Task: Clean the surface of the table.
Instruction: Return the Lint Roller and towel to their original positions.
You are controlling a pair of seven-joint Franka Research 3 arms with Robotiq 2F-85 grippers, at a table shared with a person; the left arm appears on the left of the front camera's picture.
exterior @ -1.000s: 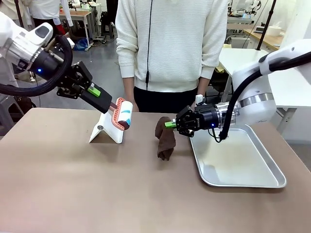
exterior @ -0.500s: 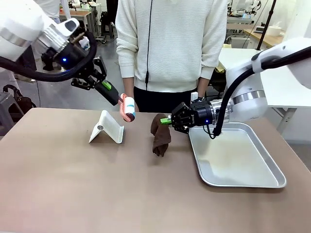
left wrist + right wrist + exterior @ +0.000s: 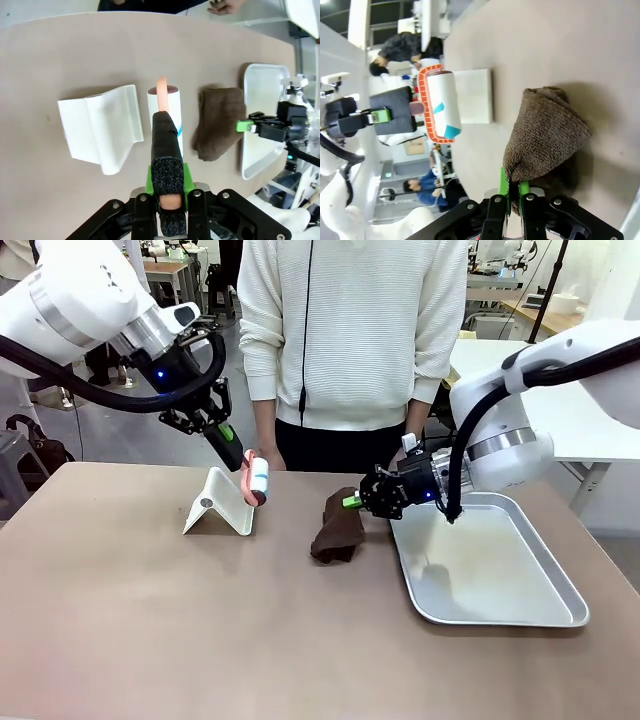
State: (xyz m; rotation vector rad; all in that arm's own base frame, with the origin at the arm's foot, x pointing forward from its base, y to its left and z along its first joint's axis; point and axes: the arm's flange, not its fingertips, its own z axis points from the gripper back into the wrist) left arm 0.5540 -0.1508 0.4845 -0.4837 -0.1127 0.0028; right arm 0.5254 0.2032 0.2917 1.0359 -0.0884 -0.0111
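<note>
Left gripper clamped on lint roller handle, raised over white stand. Broad brown table spread beneath: rigid, heavy, probably wiped rather than gripped. Right gripper pinching soft brown cloth beside silver tray.

Over the last second the left claw has brought the lint roller, already off its white stand, lower; it now hangs almost upright just beside the stand, seemingly clear of it. The right claw first raised the brown cloth, then lowered it, so it now lies bunched on the surface by the tray.
</note>
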